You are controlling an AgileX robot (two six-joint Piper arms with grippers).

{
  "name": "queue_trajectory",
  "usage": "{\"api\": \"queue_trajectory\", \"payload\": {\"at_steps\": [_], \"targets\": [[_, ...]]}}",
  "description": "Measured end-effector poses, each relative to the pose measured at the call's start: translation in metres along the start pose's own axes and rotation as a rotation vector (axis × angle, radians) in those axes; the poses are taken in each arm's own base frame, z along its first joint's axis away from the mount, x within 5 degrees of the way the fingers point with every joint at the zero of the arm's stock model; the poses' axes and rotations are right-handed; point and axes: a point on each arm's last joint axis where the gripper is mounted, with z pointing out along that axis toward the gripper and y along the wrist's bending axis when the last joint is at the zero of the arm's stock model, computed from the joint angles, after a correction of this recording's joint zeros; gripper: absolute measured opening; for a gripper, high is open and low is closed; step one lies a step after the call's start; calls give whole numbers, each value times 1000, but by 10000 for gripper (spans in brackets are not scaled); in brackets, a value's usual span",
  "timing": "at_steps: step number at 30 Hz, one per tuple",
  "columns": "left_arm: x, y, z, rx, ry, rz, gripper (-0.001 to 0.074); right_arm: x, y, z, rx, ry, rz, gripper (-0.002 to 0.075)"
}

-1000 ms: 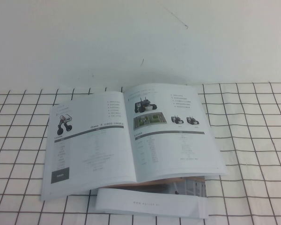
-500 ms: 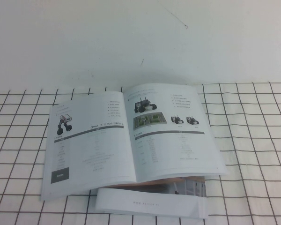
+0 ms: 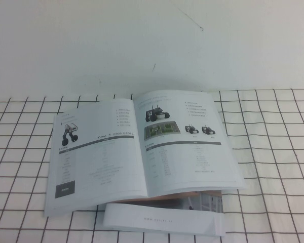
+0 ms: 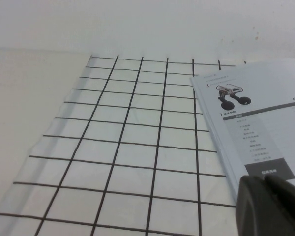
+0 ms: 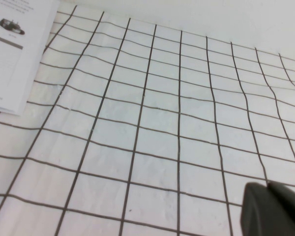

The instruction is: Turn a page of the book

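Open book (image 3: pixel 142 147) flat on gridded cloth (image 3: pixel 273 152); left pincer (image 4: pixel 265 179), right pincer (image 5: pixel 268 184) shut.

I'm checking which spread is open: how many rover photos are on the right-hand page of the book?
3 on the book's right-hand page: one large near its top, two small side by side below it. Both hands sit off the book: left hand, right hand.

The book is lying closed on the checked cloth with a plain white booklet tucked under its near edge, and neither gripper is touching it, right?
Not quite: the book is open, not closed; the high view shows two facing pages with rover photos. The rest holds. It lies on the checked cloth, the white booklet under its near edge. The left gripper and right gripper hover beside it, touching nothing.
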Motion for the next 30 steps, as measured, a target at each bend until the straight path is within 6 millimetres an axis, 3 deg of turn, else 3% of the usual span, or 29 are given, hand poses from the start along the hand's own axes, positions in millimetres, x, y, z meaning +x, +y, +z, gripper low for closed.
{"api": "queue_trajectory", "payload": {"at_steps": [8,16,30], "targets": [[3,0,0,15,41,-74,-3,0,0,0,0,0,0,1],[4,-2,-1,81,58,47,-3,0,0,0,0,0,0,1],[5,-3,-1,94,69,22,-3,0,0,0,0,0,0,1]]}}
